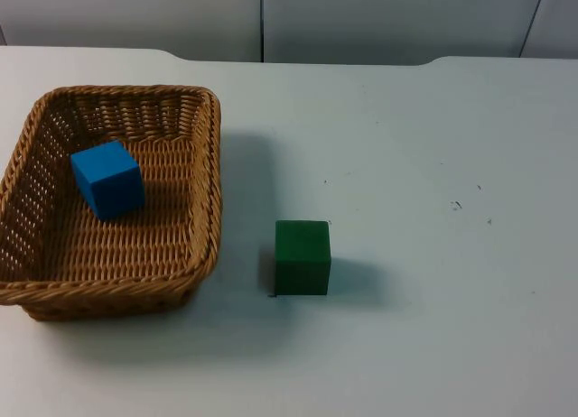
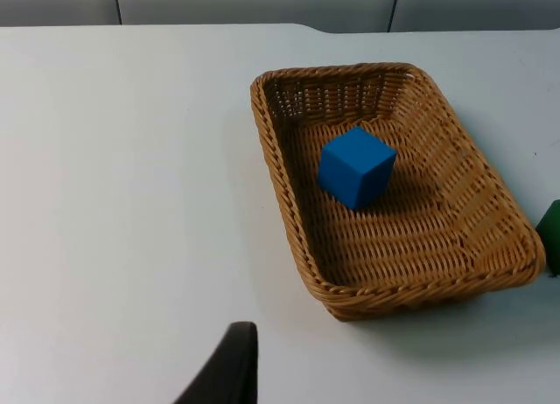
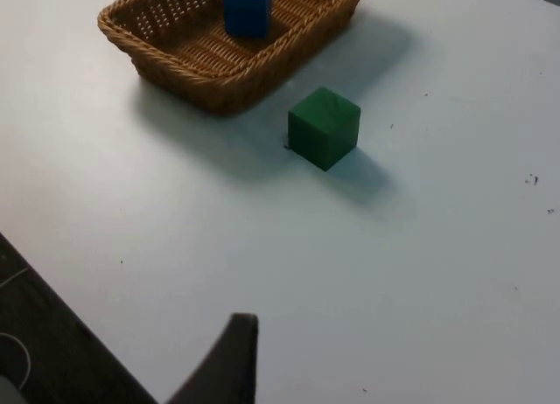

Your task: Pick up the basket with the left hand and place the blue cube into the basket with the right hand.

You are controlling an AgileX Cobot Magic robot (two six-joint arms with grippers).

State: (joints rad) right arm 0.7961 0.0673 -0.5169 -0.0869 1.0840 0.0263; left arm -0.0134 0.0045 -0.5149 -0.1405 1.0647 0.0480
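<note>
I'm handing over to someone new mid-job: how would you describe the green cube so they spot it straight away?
Start at the wicker basket on the white table. Just off the basket's long side, apart from it, the green cube stands on the bare table. The only other block, the blue cube, sits tilted inside the basket.

- The wicker basket (image 1: 203,178) rests on the worktop (image 1: 433,146), at its left side.
- One cube (image 1: 107,179) sits inside the basket, on its floor, towards the far left part, turned askew to the walls and touching none of them.
- A second cube (image 1: 302,257) stands on the worktop to the right of the basket, near its near-right corner but apart from it.
- The partition wall (image 1: 361,20) stands behind the worktop's far edge.
- The worktop's right half lies beyond the second cube.
</note>
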